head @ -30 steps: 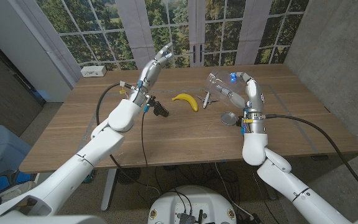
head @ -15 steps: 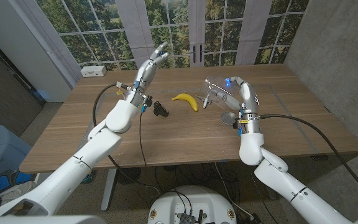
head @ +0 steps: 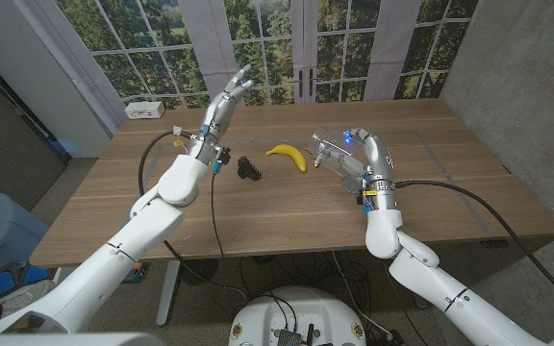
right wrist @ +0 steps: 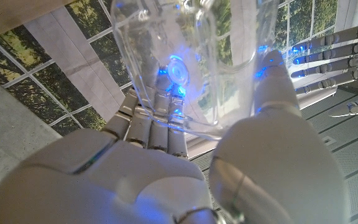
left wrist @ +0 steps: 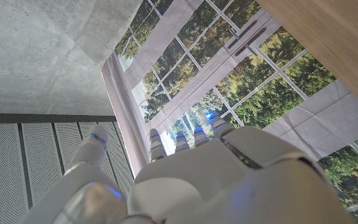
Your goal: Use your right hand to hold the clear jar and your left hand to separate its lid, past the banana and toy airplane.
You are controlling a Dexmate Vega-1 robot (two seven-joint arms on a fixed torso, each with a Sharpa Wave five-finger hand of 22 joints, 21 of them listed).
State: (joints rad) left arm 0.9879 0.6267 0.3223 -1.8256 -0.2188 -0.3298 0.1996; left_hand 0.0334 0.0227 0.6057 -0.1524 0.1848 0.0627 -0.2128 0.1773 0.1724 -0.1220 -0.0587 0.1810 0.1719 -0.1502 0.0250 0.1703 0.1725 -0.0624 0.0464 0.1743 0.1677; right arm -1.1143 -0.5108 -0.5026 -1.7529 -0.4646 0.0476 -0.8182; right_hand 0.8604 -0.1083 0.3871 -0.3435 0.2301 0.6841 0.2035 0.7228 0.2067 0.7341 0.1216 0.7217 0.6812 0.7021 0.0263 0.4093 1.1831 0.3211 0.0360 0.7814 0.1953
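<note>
Wooden table (head: 258, 207) by the windows.
Bearing a banana (head: 288, 154), a black clip (head: 248, 168) and a white power strip (head: 143, 110).

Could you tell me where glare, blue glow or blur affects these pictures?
Right wrist view: blue lights glow through the clear jar, and the right hand is close and soft. Left wrist view: the left hand is blurred, the windows bright. Head view: even daylight.

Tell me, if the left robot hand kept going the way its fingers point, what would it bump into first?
Probably nothing on the table. The left robot hand is raised, fingers aimed up toward the windows beyond the far edge. Depth is hard to judge.
</note>
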